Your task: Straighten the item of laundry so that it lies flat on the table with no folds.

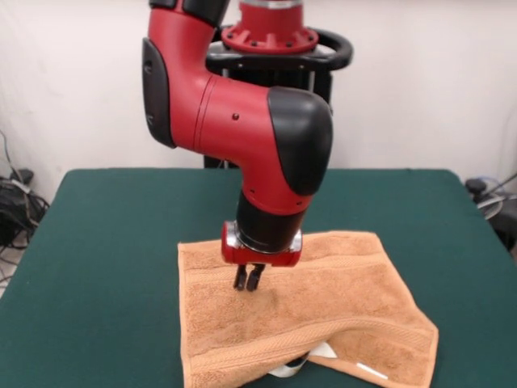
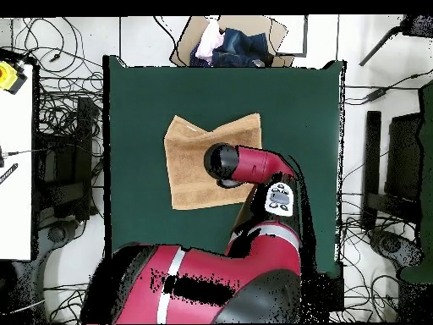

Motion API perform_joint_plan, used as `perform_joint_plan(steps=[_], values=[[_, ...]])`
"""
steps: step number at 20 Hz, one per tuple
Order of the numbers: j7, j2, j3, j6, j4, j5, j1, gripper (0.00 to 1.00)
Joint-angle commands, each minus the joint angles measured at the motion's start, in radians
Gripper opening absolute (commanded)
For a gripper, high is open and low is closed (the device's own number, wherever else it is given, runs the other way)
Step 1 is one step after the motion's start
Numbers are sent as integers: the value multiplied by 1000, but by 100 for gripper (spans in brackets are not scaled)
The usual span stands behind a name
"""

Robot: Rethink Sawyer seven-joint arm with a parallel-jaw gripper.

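The orange-tan towel (image 1: 339, 299) lies on the dark green table (image 1: 97, 242), near its front edge in the front view. Its near edge is rumpled: a fold runs across the lower right, and a flap with a white label (image 1: 371, 372) shows beneath it. My gripper (image 1: 247, 280) hangs straight down over the towel's left-middle part, its two black fingers close together and its tips at or just above the cloth, with no cloth lifted. In the overhead view the towel (image 2: 188, 173) lies left of centre on the table (image 2: 296, 101), its far edge notched, and the arm hides the gripper.
A cardboard box with dark and pale clothes (image 2: 230, 44) stands past the table's far edge in the overhead view. Cables lie on the floor on both sides. A white bench with a yellow object (image 2: 7, 76) stands to the left.
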Motion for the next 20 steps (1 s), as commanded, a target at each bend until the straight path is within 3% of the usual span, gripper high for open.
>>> perform_joint_plan(steps=[1,20], values=[[138,-12,69,170,26,54,-65,0],[167,69,83,33,15,21,-74,0]])
